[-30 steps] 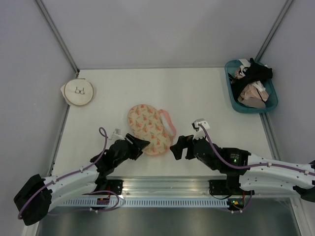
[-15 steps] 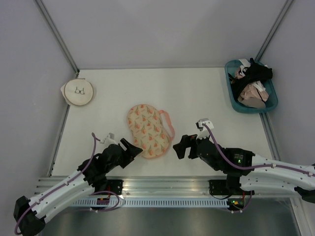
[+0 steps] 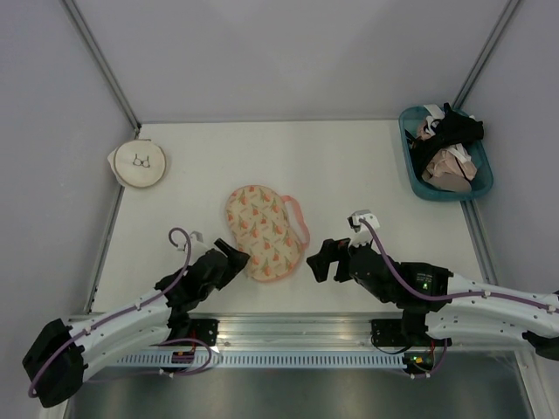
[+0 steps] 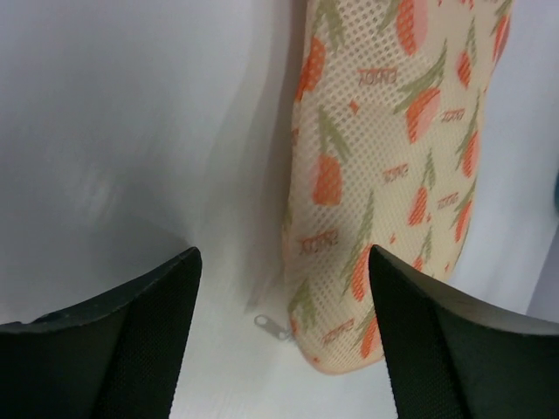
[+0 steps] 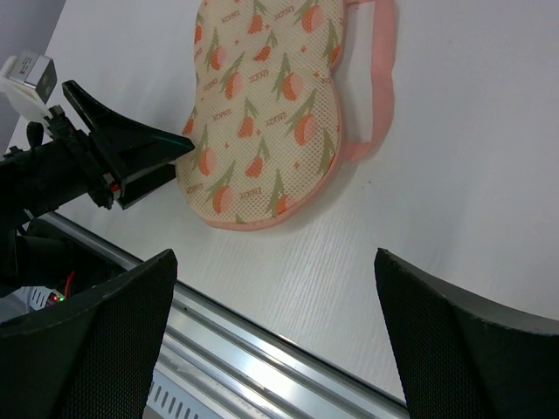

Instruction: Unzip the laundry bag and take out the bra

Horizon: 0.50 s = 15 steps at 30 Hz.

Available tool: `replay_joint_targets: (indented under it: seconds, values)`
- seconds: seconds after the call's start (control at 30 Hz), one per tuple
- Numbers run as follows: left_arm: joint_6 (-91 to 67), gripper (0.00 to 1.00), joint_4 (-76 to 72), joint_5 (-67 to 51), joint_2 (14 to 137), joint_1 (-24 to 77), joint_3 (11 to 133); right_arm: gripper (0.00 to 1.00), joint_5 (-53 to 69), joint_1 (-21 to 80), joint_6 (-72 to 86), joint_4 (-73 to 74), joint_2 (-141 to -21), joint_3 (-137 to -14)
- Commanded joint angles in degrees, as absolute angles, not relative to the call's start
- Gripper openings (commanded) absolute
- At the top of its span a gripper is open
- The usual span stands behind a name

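Now, white table (image 3: 349,166), both arms reaching in from the near edge. Teal basket (image 3: 410,164) at the far right corner, heaped with black and beige-pink garments.

We find the bag (image 3: 262,231) lying flat at mid-table, toward the near edge, between the two grippers. Its long axis runs diagonally, from far-left to near-right in the top view. The printed mesh face is up and hides what is inside.

Round cream pouch (image 3: 140,163) sits at the far left edge, well apart from the bag.

Left gripper (image 3: 238,259): jaws apart, nothing between them, tips just beside the bag's near-left rim. We cannot tell if they touch it. Right gripper (image 3: 314,262): jaws wide apart, nothing held, near the bag's near-right end but clear of it.

A pink strap (image 3: 302,218) loops out along the bag's right side. In the left wrist view, the zip pull (image 4: 272,326) lies on the table at the rim of the bag's near end.
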<state>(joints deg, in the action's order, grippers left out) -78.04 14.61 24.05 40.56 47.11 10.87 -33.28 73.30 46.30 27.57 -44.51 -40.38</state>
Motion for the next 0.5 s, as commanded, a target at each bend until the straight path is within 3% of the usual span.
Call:
replay_joint_targets:
  seconds: [0.0, 0.13, 0.2, 0.23, 0.27, 0.3, 0.47]
  values:
    - [-77.78, 0.77, 2.3, 25.93, 46.47, 46.23, 8.43, 0.98, -32.96, 73.56, 47.11, 26.81, -43.77, -41.4]
    - [-76.29, 0.66, -2.17, 23.83, 57.18, 45.53, 11.95, 0.98, -32.78, 73.56, 47.37, 27.25, -43.24, -41.22]
    - [-76.2, 0.51, -5.78, 21.8, 59.49, 44.91, 11.34, 0.98, -32.78, 73.57, 47.64, 26.89, -42.8, -40.78]
    - [-76.55, 0.41, -9.89, 21.27, 60.55, 44.56, 10.03, 0.98, -32.7, 73.56, 47.72, 26.72, -42.72, -40.26]
    - [-77.07, 0.17, -11.67, 20.92, 62.04, 44.21, 9.32, 0.98, -32.61, 73.65, 47.81, 26.46, -42.37, -40.08]
    - [-77.6, 0.06, -13.26, 20.22, 62.83, 44.12, 8.71, 0.98, -32.26, 73.57, 47.81, 26.28, -42.19, -39.9]
    - [-78.92, 0.02, -15.82, 18.81, 62.58, 43.95, 7.21, 0.98, -31.55, 73.65, 47.72, 26.45, -41.75, -39.2]
